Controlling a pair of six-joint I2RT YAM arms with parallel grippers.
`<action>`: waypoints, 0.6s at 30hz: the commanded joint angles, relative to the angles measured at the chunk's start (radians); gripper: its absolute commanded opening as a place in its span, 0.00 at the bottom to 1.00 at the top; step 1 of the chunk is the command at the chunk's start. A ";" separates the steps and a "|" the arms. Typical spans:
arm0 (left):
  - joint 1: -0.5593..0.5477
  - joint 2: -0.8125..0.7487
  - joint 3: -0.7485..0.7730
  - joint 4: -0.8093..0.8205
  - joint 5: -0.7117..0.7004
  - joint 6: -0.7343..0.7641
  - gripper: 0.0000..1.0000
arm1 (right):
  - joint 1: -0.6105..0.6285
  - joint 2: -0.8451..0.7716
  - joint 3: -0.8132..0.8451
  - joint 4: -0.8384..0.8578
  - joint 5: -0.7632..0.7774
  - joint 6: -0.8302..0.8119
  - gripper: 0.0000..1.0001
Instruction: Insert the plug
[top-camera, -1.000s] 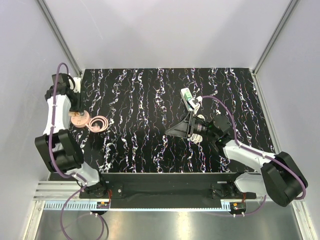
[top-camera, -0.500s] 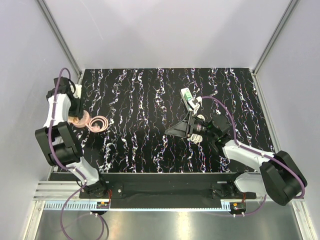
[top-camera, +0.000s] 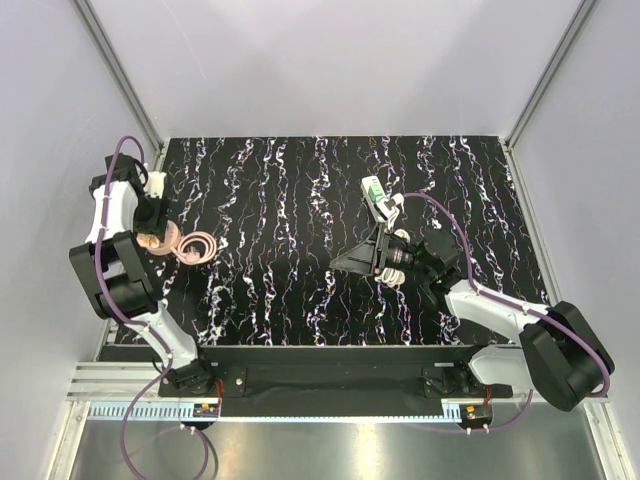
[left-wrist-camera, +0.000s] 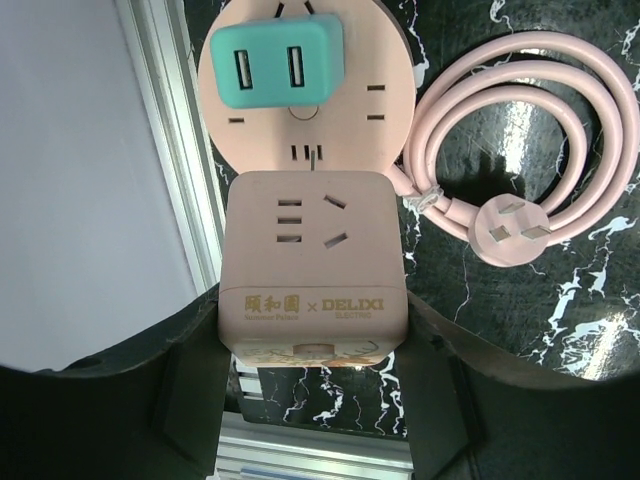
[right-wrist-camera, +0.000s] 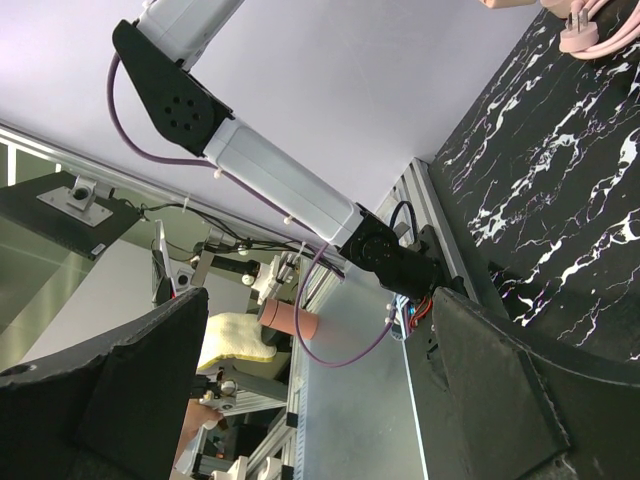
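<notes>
While L gripper (left-wrist-camera: 312, 335) clamps pink cube (left-wrist-camera: 310, 235), R gripper (right-wrist-camera: 318, 340) gapes nr light-green piece.

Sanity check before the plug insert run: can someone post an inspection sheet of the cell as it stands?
Surface: black marbled table, no spills seen.
Clutter: light-green piece lies right of centre against a white part too small to identify; apart from both tools.
Job's things: pink cube plug; pink round socket carrying a teal USB adapter.
Grippers: left tool straddles the cube plug, grip uncertain; right tool open, empty.
Cables: pink cord coiled, pronged end free on the table; purple arm cables.
Surroundings: grey walls, aluminium frame rail.
</notes>
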 joint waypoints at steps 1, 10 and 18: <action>0.005 0.019 0.068 -0.009 0.016 0.015 0.00 | -0.004 -0.006 -0.004 0.018 0.012 -0.002 1.00; 0.005 0.089 0.198 -0.085 -0.057 -0.029 0.00 | -0.004 -0.005 -0.006 0.021 0.012 0.001 1.00; -0.004 0.157 0.238 -0.165 -0.048 -0.023 0.00 | -0.005 0.003 -0.003 0.029 0.006 0.006 1.00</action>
